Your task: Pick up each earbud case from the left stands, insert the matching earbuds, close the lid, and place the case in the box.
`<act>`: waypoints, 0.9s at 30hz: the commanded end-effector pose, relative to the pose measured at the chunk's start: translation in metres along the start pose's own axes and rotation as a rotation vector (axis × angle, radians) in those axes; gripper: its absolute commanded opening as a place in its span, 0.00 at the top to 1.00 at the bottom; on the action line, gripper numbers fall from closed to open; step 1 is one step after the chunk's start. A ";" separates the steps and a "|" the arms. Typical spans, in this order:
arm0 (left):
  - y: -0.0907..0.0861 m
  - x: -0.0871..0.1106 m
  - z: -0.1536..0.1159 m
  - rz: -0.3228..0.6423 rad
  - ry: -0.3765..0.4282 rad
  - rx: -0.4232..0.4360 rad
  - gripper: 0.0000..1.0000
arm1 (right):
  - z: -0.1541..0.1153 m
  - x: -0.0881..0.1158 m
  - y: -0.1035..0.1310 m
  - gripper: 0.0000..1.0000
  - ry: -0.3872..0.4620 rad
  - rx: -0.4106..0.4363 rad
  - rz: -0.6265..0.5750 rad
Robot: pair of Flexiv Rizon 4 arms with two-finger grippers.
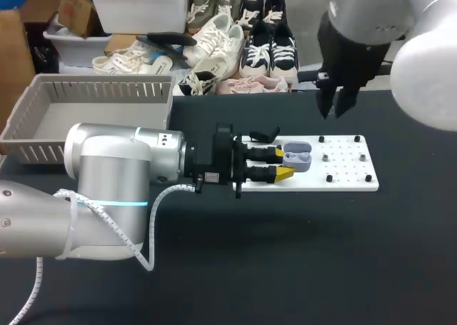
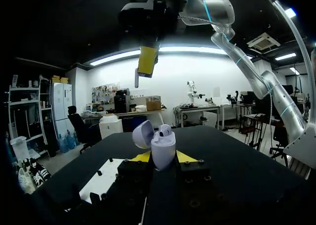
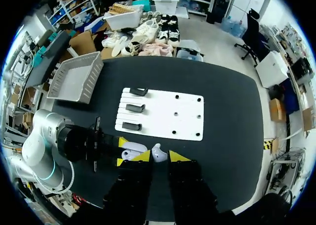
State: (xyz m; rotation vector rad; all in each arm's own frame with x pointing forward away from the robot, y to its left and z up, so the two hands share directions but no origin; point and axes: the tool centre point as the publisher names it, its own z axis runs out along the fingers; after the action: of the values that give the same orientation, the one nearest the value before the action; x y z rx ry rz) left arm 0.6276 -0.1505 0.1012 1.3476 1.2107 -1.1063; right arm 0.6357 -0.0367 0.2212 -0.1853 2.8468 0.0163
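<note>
Just above the left end of the flat white board with black pegs [image 1: 343, 171], the left gripper [image 1: 283, 163] lies level. Its yellow-tipped fingers are clamped from two sides on the pale grey earbud case [image 1: 300, 157]. The case's lid stands open, with one white earbud [image 2: 166, 131] seated inside. Wide black tabletop [image 1: 285, 268] stretches on the near side of the board and to its right. The right gripper [image 1: 333, 111] hangs high over the board's far edge, apart from the case; whether it holds anything I cannot tell. Three black stands [image 3: 134, 108] sit in a row on the board's left part, close beside the left gripper. A grey slatted plastic basket [image 1: 43, 121] sits at the table's far-left corner, well apart from the board, with the left arm's silver body [image 1: 114, 175] just in front of it.
</note>
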 end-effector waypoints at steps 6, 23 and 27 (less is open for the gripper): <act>0.000 0.001 0.000 0.001 -0.002 0.000 1.00 | -0.011 0.038 0.030 1.00 -0.105 0.083 -0.173; 0.000 0.001 0.000 0.001 -0.002 0.000 1.00 | 0.004 0.046 0.058 1.00 0.017 0.004 -0.254; 0.000 0.001 0.000 0.001 -0.002 0.000 1.00 | 0.008 0.045 0.061 1.00 0.030 -0.002 -0.258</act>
State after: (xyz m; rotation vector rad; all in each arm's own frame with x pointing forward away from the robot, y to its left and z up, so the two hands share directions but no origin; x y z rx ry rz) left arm 0.6276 -0.1505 0.1012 1.3476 1.2107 -1.1063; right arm 0.5823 0.0133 0.2011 -0.5538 2.8138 -0.0271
